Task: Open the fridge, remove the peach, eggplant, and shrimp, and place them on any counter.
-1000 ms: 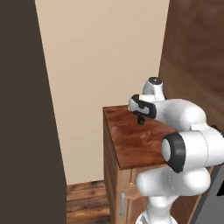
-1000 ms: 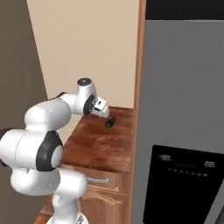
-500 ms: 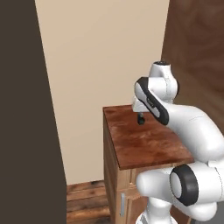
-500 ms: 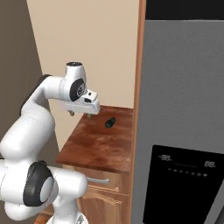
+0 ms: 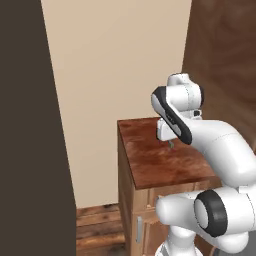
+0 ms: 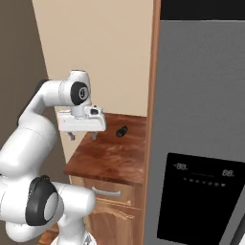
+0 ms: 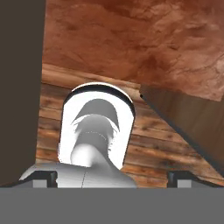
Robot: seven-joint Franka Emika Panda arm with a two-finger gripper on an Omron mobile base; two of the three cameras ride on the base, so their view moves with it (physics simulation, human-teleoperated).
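Flat, even rendered light in all views, my white base blown out in the hand view, no motion blur. Soft sheen on the glossy table (image 6: 112,158). No shadow under the hand (image 6: 82,136) at 9 o'clock in the right base view. Dark wall panel (image 5: 30,150) reads dim. Low-res, slightly soft edges; no lens distortion.

The eggplant (image 6: 122,131) lies on the counter (image 6: 112,160) (left of the fridge (image 6: 201,124)).
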